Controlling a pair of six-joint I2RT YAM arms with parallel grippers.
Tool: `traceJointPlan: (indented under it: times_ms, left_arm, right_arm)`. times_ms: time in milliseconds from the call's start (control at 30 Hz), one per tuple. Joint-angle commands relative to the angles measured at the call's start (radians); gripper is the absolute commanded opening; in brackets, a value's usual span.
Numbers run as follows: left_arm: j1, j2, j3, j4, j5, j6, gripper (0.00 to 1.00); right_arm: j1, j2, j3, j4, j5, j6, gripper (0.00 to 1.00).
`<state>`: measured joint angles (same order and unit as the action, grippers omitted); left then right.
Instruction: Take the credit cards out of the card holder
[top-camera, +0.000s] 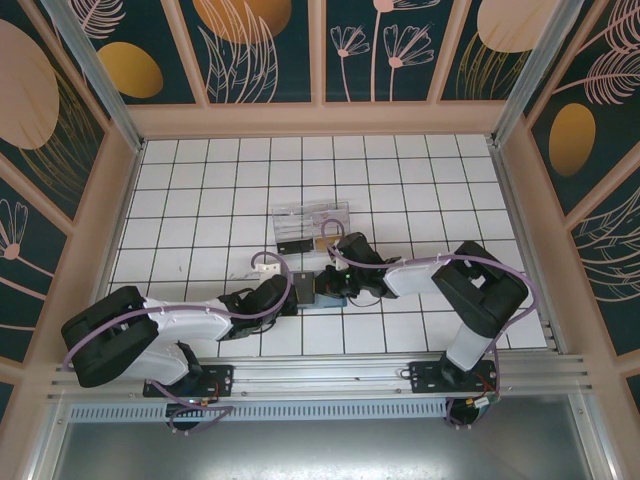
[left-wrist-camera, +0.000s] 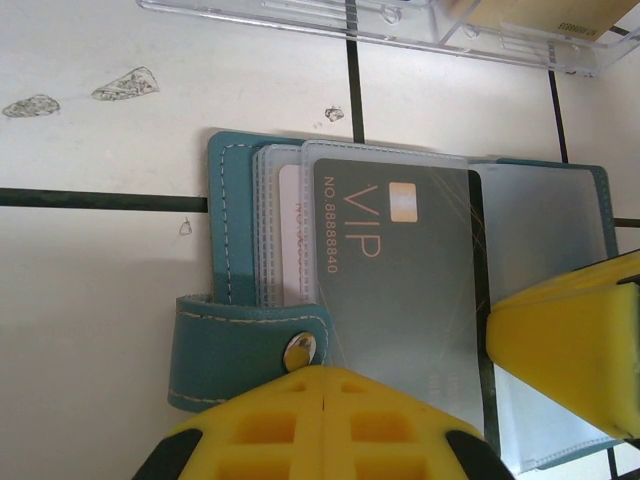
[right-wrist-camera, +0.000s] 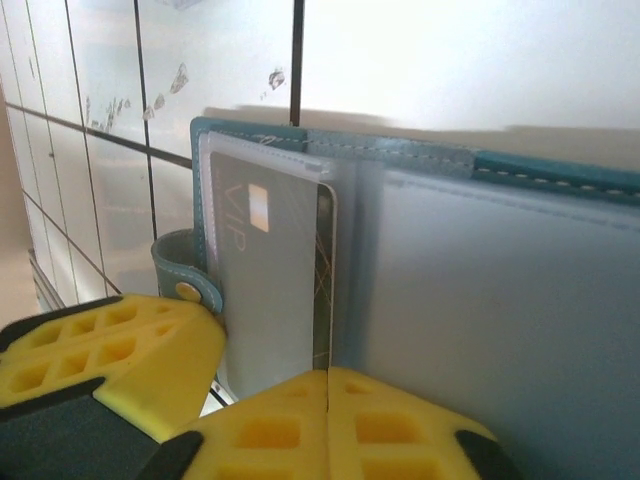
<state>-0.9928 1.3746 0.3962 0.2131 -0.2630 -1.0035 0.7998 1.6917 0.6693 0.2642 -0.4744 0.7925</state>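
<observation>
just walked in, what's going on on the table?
Both arms are at the open teal card holder, which lies in front of the clear plastic box. The left claw is shut by the holder's snap strap. The right claw is shut at the edge of the grey VIP card, which is not yet out of its sleeve. A firm pinch can't be confirmed.

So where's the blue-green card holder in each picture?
Top external: card holder near the picture's middle, a bit below centre.
Left wrist: card holder in the centre, lying open.
Right wrist: card holder across the centre and right.
Shared landmark: grey VIP card, in both wrist views.
</observation>
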Motion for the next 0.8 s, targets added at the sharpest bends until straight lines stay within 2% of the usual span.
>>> traceJointPlan:
  times_ms: [0,633,667,700,767]
  left_arm:
    - [0.006,0.017,0.005,-0.058,0.001,-0.008,0.00]
    - [0.007,0.006,-0.008,-0.061,-0.005,-0.011,0.00]
    - [0.007,0.006,-0.008,-0.060,-0.004,-0.009,0.00]
    - [0.007,0.007,-0.006,-0.058,-0.002,-0.009,0.00]
    - [0.006,0.008,-0.007,-0.057,-0.001,-0.010,0.00]
  right_arm:
    - [-0.008,-0.012,-0.024,0.029,-0.013,0.007,0.00]
    - [-0.033,-0.054,-0.065,0.044,-0.017,0.001,0.00]
    - [-0.031,-0.053,-0.064,0.053,-0.024,0.003,0.02]
    - [-0.026,-0.053,-0.059,0.056,-0.024,0.004,0.09]
    - [-0.017,-0.052,-0.045,0.056,-0.023,-0.002,0.15]
